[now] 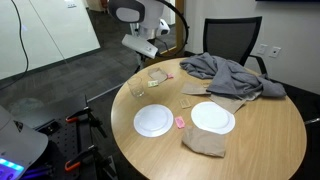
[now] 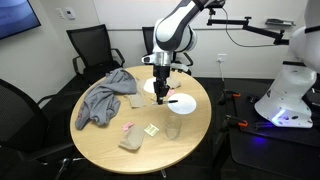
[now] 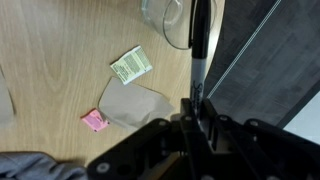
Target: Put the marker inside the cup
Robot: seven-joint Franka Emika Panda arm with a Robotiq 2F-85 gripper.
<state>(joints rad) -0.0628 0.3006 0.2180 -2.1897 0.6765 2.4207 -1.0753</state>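
My gripper (image 3: 197, 108) is shut on a black marker (image 3: 198, 45), which sticks out from between the fingers. In the wrist view the marker's far end lies over the rim of a clear cup (image 3: 168, 22) at the top edge. In both exterior views the gripper (image 1: 149, 48) (image 2: 161, 88) hangs above the round wooden table, and the clear cup (image 1: 157, 76) (image 2: 173, 129) stands upright near the table's edge. How high the marker is above the cup I cannot tell.
Two white plates (image 1: 153, 121) (image 1: 213, 117), a grey cloth (image 1: 225, 72) (image 2: 105, 95), a tan napkin (image 3: 135, 105), a green packet (image 3: 131, 66) and a pink packet (image 3: 94, 121) lie on the table (image 1: 265, 145). Black chairs (image 2: 88, 48) stand around it.
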